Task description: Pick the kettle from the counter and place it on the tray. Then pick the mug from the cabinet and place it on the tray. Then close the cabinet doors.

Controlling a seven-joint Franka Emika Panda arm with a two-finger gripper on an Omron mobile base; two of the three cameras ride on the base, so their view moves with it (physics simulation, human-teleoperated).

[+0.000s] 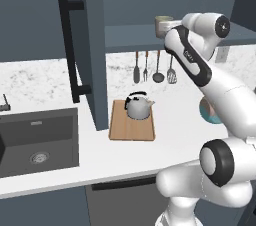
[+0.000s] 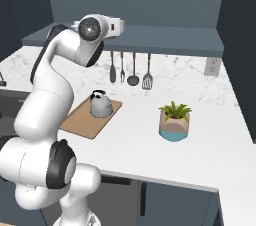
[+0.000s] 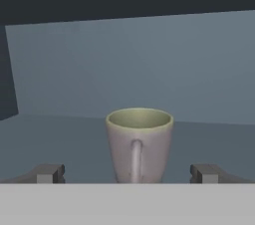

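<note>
Right, mug [image 3: 139, 144] stands upright on the cabinet [image 3: 149, 69] inner shelf, handle facing the hand camera, pale green inside, nothing in it. Gripper [image 3: 128, 173] fingers are spread wide, one tip [image 3: 50, 173] to each side of the mug, clear gaps both sides, touching nothing, holding nothing. In the left base view the mug [image 1: 162, 26] sits on the shelf just beside the arm's wrist. Kettle [image 1: 138, 106] sits upright on the tray [image 1: 131, 125], toward its back end, spout pointing right; rest of the tray bare. Tray lies flat on the counter [image 1: 60, 170], just right of the open cabinet door [image 1: 86, 45] with its black bar handle [image 1: 69, 45]. Dark sink [image 1: 37, 142] is set in the counter to the left of the tray. Utensils [image 1: 154, 67] hang on the wall behind the tray. Teal plant pot [image 2: 174, 121] with a green plant stands on the counter right of the tray, well apart from it.
</note>
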